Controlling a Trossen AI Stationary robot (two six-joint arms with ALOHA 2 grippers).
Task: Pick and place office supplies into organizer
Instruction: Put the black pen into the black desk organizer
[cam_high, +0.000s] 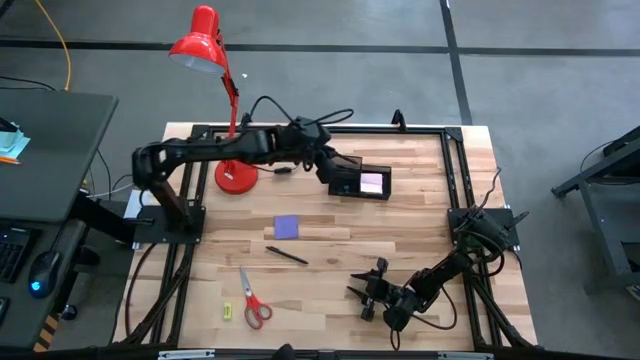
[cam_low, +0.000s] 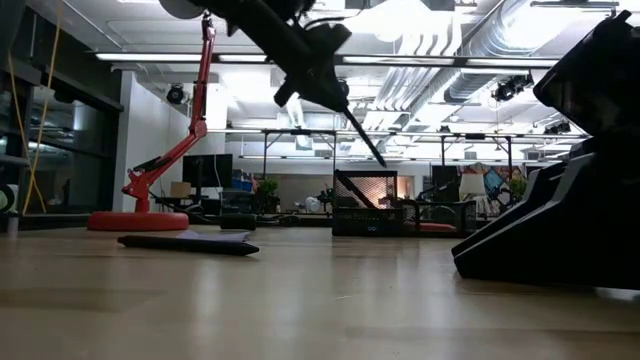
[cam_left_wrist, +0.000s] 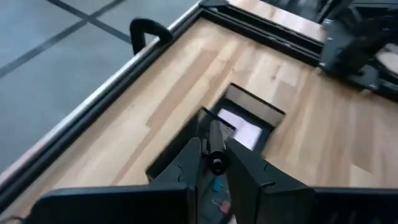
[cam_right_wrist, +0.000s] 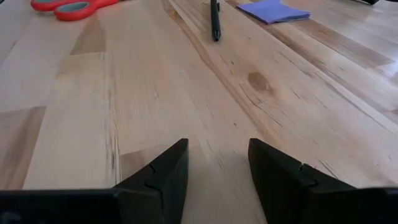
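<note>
Left claw (cam_left_wrist: 214, 163) reaches over the organizer (cam_high: 360, 182), clamped on a pen (cam_left_wrist: 216, 144); right claw (cam_right_wrist: 217, 163) rests low, parted

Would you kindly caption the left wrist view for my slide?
Left claw holds a black pen above the organizer on the wooden table.

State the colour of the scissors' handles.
Red: the red-handled scissors lie on the wooden table, clearest in the high view.

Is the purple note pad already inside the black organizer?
No, the purple note pad lies flat on the bare wooden table, apart from the organizer, in the high view.
</note>
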